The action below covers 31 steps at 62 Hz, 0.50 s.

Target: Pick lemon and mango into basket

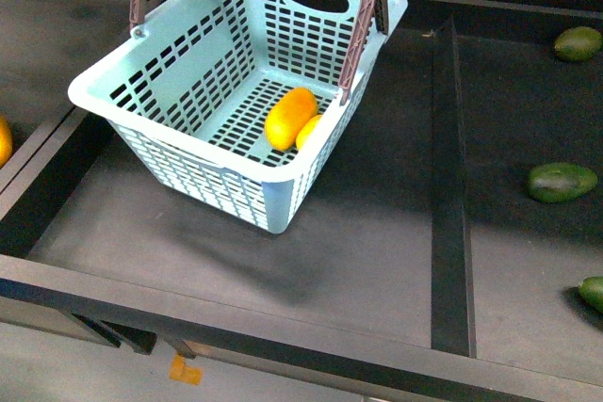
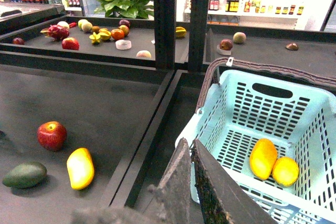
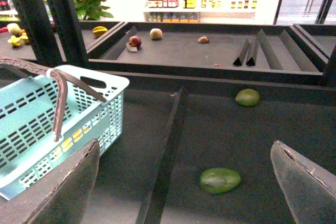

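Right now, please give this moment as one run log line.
mango: in basket | lemon: in basket, touching mango | left gripper: shut | right gripper: open, empty

Orange-yellow mango (image 1: pixel 290 118) and paler lemon (image 1: pixel 308 131) lie touching inside the teal basket (image 1: pixel 188 152).

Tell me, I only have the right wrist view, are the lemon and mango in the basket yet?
Observer: Yes. The mango and the lemon lie side by side on the floor of the basket.
Operator: Is the left gripper holding anything?
Observer: No. The left gripper is shut and empty, well back from the basket.
Operator: Any fruit left of the basket?
Observer: Yes. In the left wrist view, a red apple, a yellow mango and a green fruit lie in the neighbouring tray.
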Each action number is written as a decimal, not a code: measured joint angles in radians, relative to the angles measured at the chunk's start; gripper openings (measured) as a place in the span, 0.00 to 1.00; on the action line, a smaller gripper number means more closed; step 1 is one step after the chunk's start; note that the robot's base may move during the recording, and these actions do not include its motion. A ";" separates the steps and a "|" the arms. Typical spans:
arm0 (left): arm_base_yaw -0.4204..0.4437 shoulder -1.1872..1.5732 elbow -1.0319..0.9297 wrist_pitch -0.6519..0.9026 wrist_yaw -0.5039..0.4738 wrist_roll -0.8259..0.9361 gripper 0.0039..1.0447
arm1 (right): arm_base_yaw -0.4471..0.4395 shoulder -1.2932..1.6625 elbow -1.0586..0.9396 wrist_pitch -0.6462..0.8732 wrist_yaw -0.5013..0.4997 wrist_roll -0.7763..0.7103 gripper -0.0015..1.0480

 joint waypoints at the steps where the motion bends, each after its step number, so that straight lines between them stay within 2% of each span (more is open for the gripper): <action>1: 0.000 -0.014 0.000 -0.013 0.000 0.000 0.03 | 0.000 0.000 0.000 0.000 0.000 0.000 0.92; 31: 0.000 -0.350 -0.001 -0.325 0.000 0.000 0.03 | 0.000 0.000 0.000 0.000 0.000 0.000 0.92</action>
